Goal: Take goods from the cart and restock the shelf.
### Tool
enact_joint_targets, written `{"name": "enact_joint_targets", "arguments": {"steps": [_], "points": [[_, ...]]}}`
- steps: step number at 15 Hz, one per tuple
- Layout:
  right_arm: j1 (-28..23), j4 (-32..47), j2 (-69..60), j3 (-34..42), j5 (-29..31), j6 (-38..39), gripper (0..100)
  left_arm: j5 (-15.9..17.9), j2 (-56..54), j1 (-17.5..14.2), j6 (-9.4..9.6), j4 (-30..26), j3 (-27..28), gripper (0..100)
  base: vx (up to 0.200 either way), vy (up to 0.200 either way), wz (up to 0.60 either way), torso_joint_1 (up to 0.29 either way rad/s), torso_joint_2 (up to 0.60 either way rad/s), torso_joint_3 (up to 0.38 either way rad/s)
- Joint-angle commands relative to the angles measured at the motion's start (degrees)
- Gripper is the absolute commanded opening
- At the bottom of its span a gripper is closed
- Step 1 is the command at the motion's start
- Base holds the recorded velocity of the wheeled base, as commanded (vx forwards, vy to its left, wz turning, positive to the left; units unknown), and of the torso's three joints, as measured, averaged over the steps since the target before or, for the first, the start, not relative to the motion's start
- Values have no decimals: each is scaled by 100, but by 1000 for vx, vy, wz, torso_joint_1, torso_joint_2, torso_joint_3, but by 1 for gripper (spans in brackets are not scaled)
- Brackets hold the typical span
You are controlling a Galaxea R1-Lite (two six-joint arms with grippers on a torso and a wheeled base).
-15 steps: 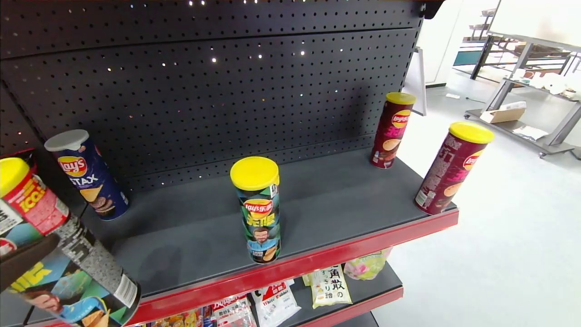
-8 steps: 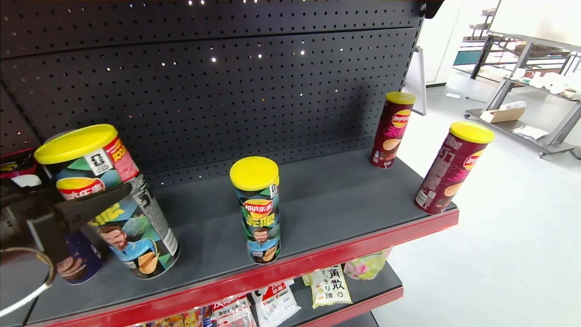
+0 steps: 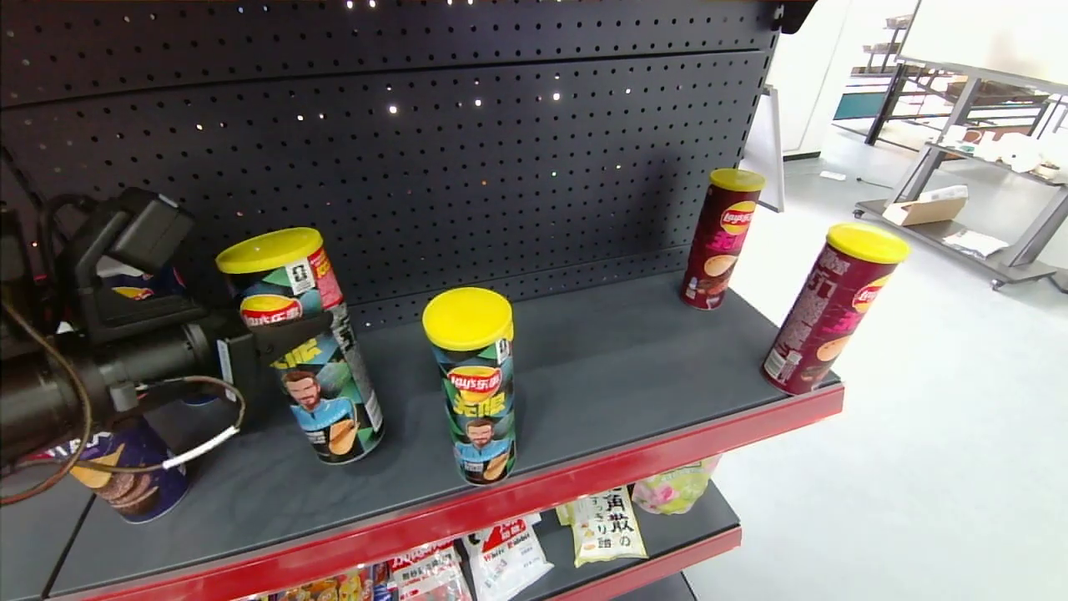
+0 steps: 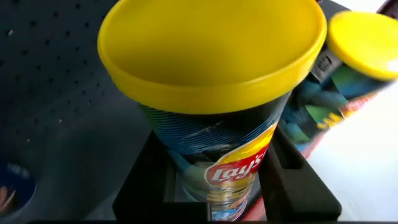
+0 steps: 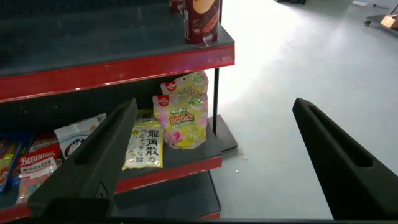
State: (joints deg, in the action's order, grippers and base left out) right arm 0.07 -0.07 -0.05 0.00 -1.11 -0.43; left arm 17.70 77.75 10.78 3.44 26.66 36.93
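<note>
Shelf [image 3: 601, 376] deck was dark, red-edged. Left gripper [image 3: 294, 334] clamped a green can [image 3: 327, 409] upright near a second can [image 3: 477, 392]; bare deck ran rightward. Right gripper [image 5: 216, 104] hung with fingers spread.

- A shop setting is indicated: a retail shelf [image 3: 634, 367] is backed by black pegboard [image 3: 501, 167] and fronted by a red edge [image 3: 584, 480].
- Chip cans [image 3: 471, 384] are stood upright, spaced along its front and back edges.
- Snack bags [image 3: 605, 526] are laid on the tier below.
- Beyond its right end, a bare grey floor [image 3: 918, 434] and a metal rack [image 3: 1001, 267] bearing a box [image 3: 922, 210] are seen, as in a workroom.
</note>
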Motion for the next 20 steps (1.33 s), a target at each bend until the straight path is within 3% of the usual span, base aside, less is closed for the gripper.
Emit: {"name": "enact_joint_targets", "arguments": {"steps": [1, 5, 9, 16, 20], "points": [[1, -1, 5, 0, -3, -1, 100, 58, 566, 3, 8, 182, 60, 0, 0, 0, 0, 0, 0, 0], [1, -1, 5, 0, -3, -1, 100, 102, 1462, 74, 122, 902, 632, 0, 0, 0, 0, 0, 0, 0], [1, -1, 5, 0, -3, -1, 100, 102, 2174, 452, 219, 1315, 1273, 0, 0, 0, 0, 0, 0, 0], [1, -1, 5, 0, -3, -1, 100, 102, 2816, 698, 228, 1878, 1537, 0, 0, 0, 0, 0, 0, 0], [1, -1, 5, 0, -3, -1, 100, 102, 3044, 777, 491, 1983, 1625, 0, 0, 0, 0, 0, 0, 0]]}}
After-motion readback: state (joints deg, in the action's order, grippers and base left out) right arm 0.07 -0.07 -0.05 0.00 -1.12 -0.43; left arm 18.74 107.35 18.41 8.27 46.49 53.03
